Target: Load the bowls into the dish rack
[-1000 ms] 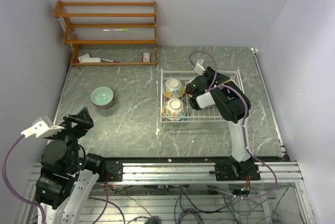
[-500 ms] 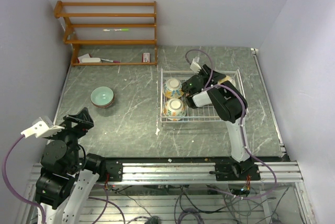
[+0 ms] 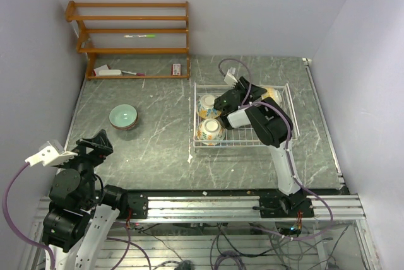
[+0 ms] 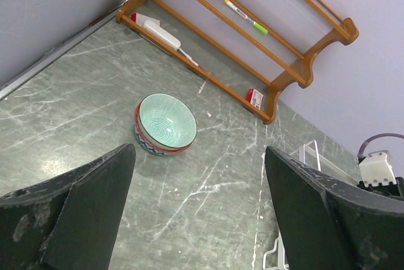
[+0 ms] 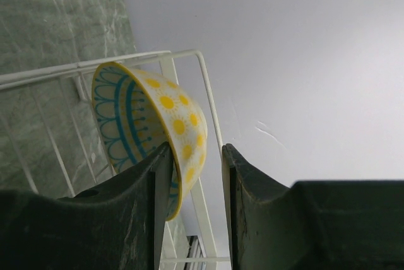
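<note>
Table [image 3: 158, 150], dish rack [image 3: 233, 144], right claw [image 5: 196, 150]: I'm placing at the rack's far-right corner.
My left claw [image 4: 199, 150] hangs wide open, well left of the rack. The right jaws straddle the rim of the yellow-dotted bowl [image 5: 170, 118], tilted on edge against the rack's end wires; they stand loose. A second patterned bowl [image 3: 210, 130] sits nearer in the rack. I judge this the release: the jaws have let go; next, keep backing out without tipping it, then fetch the teal bowl [image 4: 167, 120] nested in a reddish bowl [image 4: 142, 137], left of the rack.
</note>
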Controlling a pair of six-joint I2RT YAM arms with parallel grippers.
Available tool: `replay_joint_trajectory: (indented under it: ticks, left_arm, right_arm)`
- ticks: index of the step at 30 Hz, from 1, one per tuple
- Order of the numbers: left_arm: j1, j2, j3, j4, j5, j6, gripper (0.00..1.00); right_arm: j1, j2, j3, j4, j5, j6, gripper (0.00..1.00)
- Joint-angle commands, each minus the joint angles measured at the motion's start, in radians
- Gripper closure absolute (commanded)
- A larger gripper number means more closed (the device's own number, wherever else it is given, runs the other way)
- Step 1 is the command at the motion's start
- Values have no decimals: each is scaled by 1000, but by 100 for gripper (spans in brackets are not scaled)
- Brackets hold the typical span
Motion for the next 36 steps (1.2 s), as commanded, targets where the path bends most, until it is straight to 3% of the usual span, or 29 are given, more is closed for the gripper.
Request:
replay_joint_trajectory:
  ticks: [1, 24, 36]
  left_arm:
    - [-6, -16, 18, 15, -21, 1, 5]
    - [-6, -19, 16, 16, -21, 1, 5]
    - [-6, -20, 16, 16, -17, 1, 5]
  right_arm:
    - [15, 23, 43, 292, -3, 1, 64]
    - [70, 55, 193, 293, 46, -54, 64]
    - [88, -32, 302, 295, 130, -226, 65]
